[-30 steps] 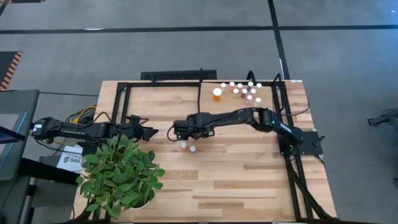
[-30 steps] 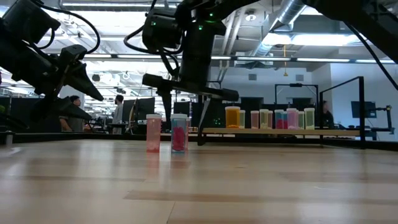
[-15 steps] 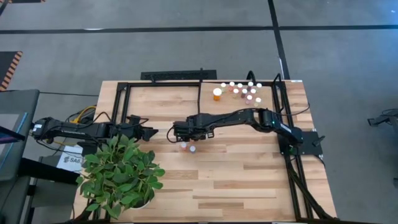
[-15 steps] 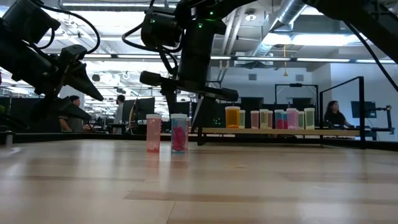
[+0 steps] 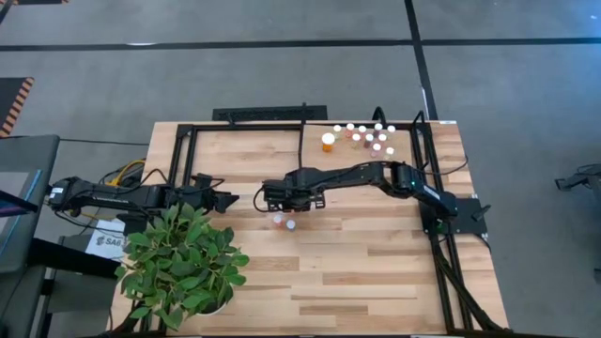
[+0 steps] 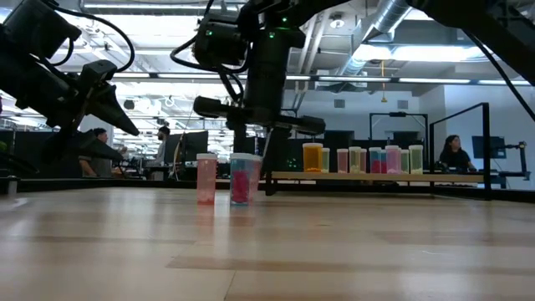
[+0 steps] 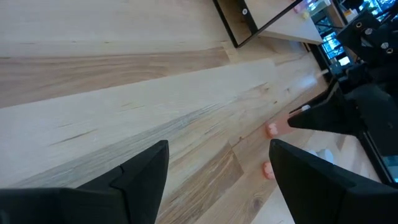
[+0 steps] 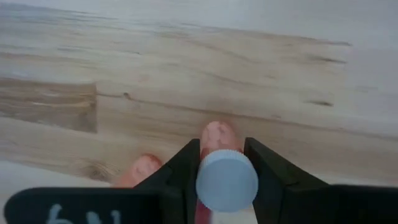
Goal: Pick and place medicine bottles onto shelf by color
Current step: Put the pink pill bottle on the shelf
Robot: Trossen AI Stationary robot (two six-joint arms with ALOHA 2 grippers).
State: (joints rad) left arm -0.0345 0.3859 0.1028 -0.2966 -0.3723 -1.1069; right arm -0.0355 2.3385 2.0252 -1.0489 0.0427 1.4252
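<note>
My right gripper [image 5: 280, 200] points down at the table's middle, shut on a pink, white-capped vial [image 8: 227, 180]. In the low view this vial [image 6: 253, 177] shows half hidden behind another. Two more pink vials [image 5: 277, 219] [image 5: 290, 225] stand on their bases just nearer. Several small bottles [image 5: 362, 136] and a larger orange bottle [image 6: 313, 157] stand in a row on the shelf [image 6: 451, 176] at the far right. My left gripper [image 5: 221, 199] waits open at the table's left, holding nothing. My right gripper pinches the pink vial between its two fingers [image 8: 267, 174]. One finger is on each side of the white cap [image 8: 211, 186]. The fingers come from above, pointing down. The vial is upright, and its pink lower end [image 8: 217, 134] appears to stand on the table.
A potted plant [image 5: 183, 268] fills the near left corner. Black frame bars [image 5: 305, 127] run along the far edge and both sides of the table. People [image 6: 100, 150] sit in the room beyond. Bare wood lies toward the near right.
My right gripper has stayed over the same spot and drawn its fingers together around the pink vial. The vial stands where it was, and the two vials beside it have not moved.
</note>
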